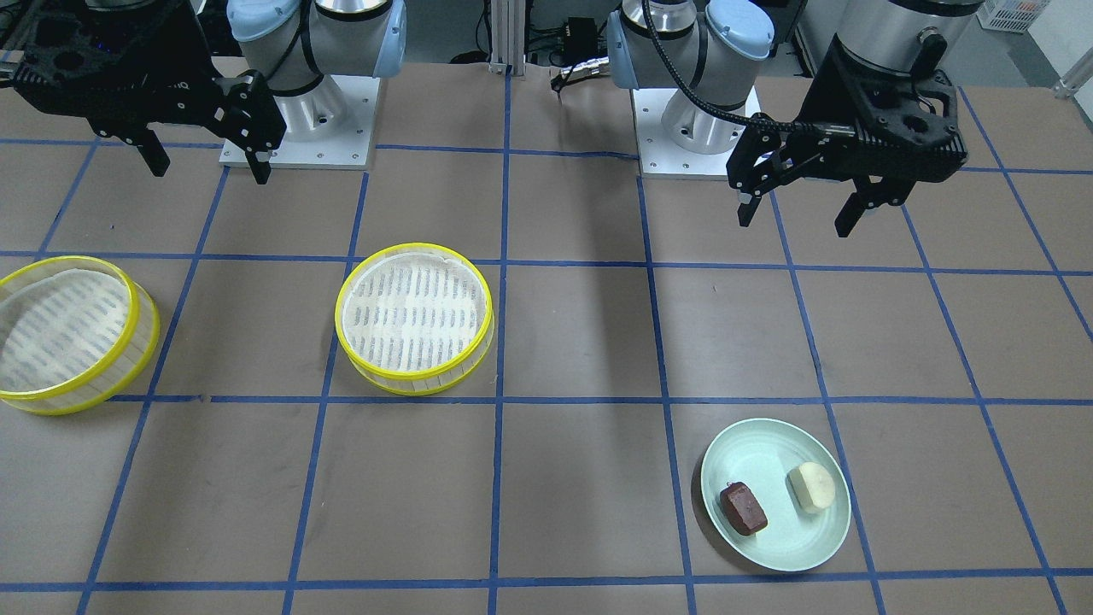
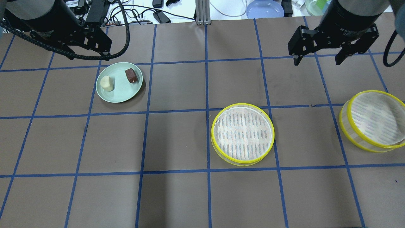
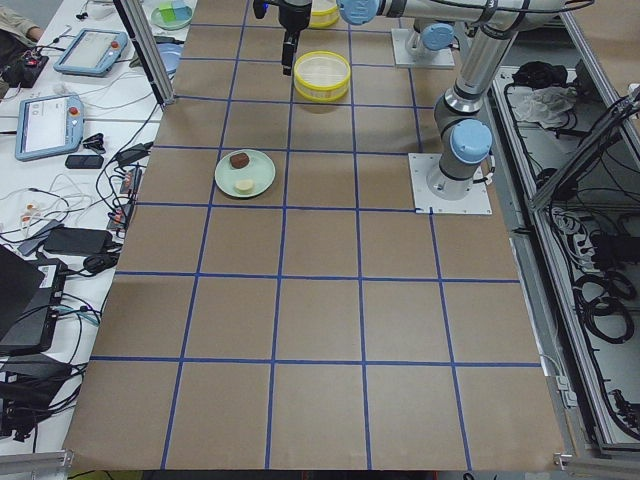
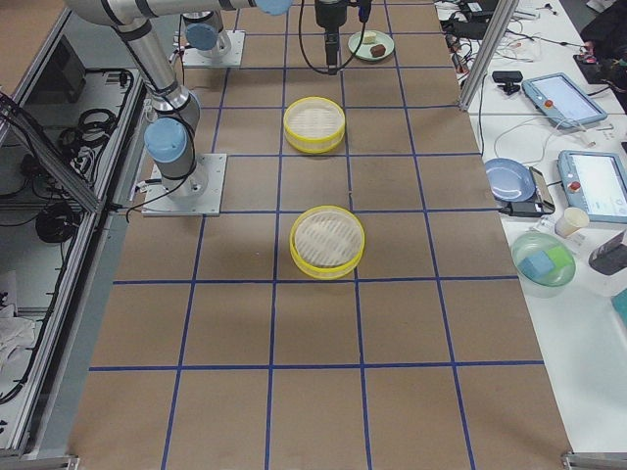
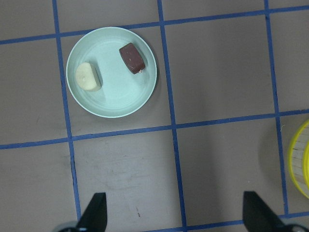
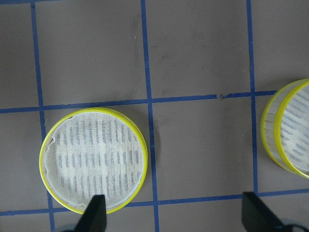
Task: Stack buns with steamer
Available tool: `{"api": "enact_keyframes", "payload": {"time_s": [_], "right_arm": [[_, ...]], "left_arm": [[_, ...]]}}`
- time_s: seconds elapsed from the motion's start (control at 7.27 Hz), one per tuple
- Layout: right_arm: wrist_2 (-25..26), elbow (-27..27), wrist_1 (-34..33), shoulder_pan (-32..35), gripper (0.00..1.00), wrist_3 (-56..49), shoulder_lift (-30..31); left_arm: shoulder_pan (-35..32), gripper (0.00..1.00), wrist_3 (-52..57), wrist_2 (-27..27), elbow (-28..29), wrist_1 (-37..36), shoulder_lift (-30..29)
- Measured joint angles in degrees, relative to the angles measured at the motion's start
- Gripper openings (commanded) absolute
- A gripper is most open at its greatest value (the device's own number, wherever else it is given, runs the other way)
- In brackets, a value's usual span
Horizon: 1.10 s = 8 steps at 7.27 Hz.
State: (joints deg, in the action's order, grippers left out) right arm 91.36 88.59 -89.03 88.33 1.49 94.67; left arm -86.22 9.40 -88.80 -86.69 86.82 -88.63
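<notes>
A cream bun [image 1: 812,487] [image 2: 107,83] [image 5: 88,76] and a dark reddish-brown bun [image 1: 744,507] [image 2: 131,75] [image 5: 132,57] lie apart on a pale green plate [image 1: 773,547] [image 2: 118,95] [image 5: 116,101]. One empty yellow-rimmed steamer tier [image 1: 415,318] [image 2: 242,133] [image 6: 93,159] sits mid-table. The second tier [image 1: 73,333] [image 2: 373,125] [image 6: 289,130] sits farther to my right, also empty. My left gripper [image 1: 794,220] [image 5: 176,212] is open and empty, raised on the robot's side of the plate. My right gripper [image 1: 209,171] [image 2: 318,61] [image 6: 175,212] is open and empty, raised between the two tiers.
Brown table with a blue tape grid. The arm bases [image 1: 299,128] [image 1: 696,128] stand at the robot's edge. A post [image 2: 201,12], cables, a blue plate [image 2: 265,9] and tablets [image 4: 588,186] lie past the table's far edge.
</notes>
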Motion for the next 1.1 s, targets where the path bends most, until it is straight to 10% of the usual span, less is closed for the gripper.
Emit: {"api": "enact_keyframes", "payload": {"time_s": [0.69, 1.1], "right_arm": [[0.8, 1.0, 2.5, -1.4, 0.99, -6.1, -0.5], [4.8, 1.2, 4.2, -14.1, 1.0, -18.4, -1.8]], "left_arm": [[2.1, 1.0, 4.4, 0.0, -3.9, -1.2, -1.0], [11.3, 0.98, 16.4, 0.5, -5.2, -10.2, -8.7]]}}
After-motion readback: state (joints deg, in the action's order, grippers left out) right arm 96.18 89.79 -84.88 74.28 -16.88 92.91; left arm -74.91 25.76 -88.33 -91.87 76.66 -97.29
